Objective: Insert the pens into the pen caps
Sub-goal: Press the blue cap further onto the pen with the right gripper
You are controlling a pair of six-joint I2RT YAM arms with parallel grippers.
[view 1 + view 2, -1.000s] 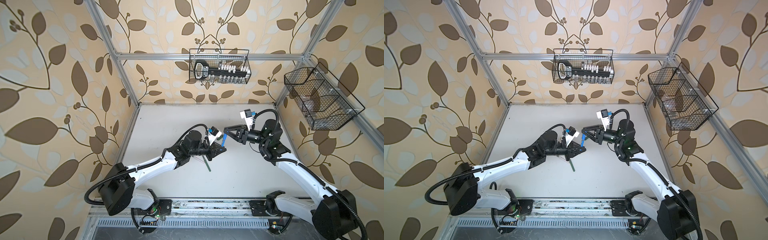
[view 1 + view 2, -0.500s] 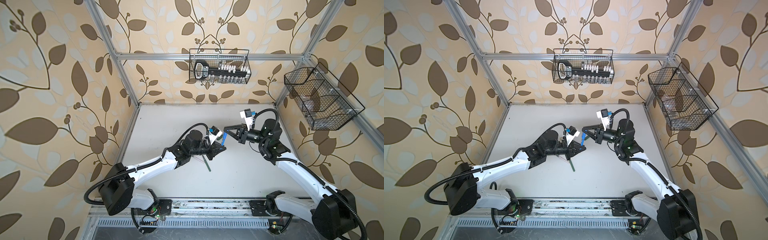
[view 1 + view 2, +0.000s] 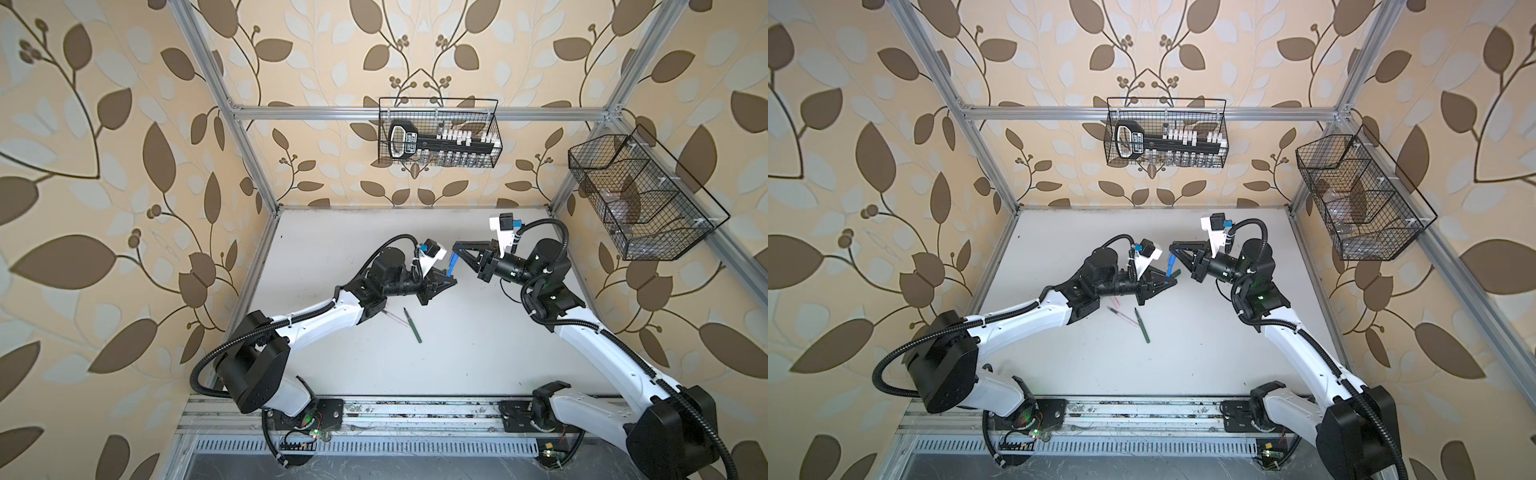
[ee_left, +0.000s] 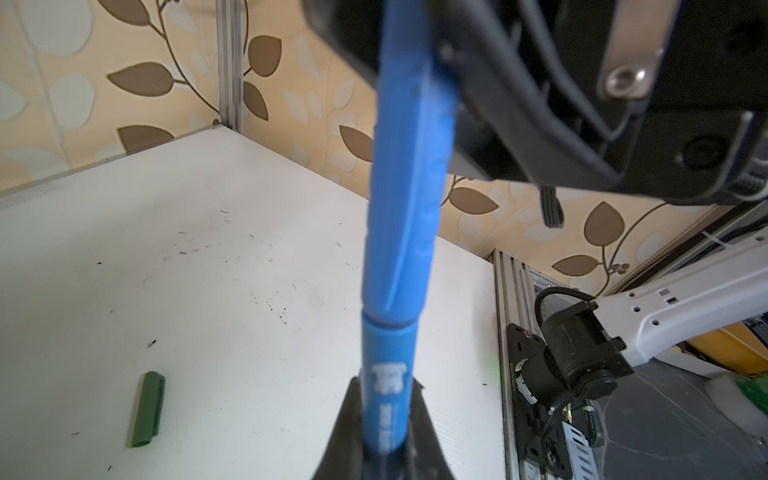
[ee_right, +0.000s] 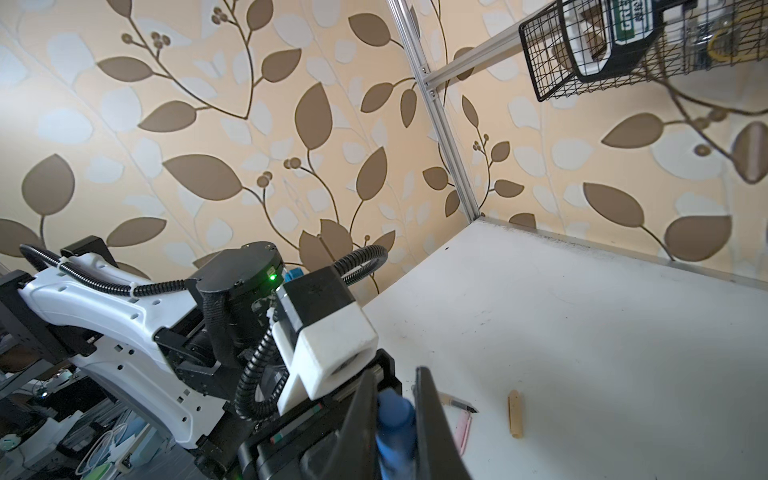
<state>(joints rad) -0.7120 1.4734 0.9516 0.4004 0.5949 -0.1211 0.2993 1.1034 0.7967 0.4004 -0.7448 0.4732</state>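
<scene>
Left gripper point(image 4: 382, 419) clamped on blue pen point(image 4: 386, 374). Right gripper point(image 5: 395, 399) clamped on blue cap point(image 4: 407, 187), which sits over pen's end. Pair held in air, just beyond green pen point(image 3: 413, 325) lying on table point(image 3: 478, 357).

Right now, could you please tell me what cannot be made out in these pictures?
- Blue pen tip: left wrist view, hidden inside the blue cap.
- Pink item: in a top view, partly under the left arm; pen or cap unclear.
- Side basket contents: both top views, too small behind mesh.
</scene>
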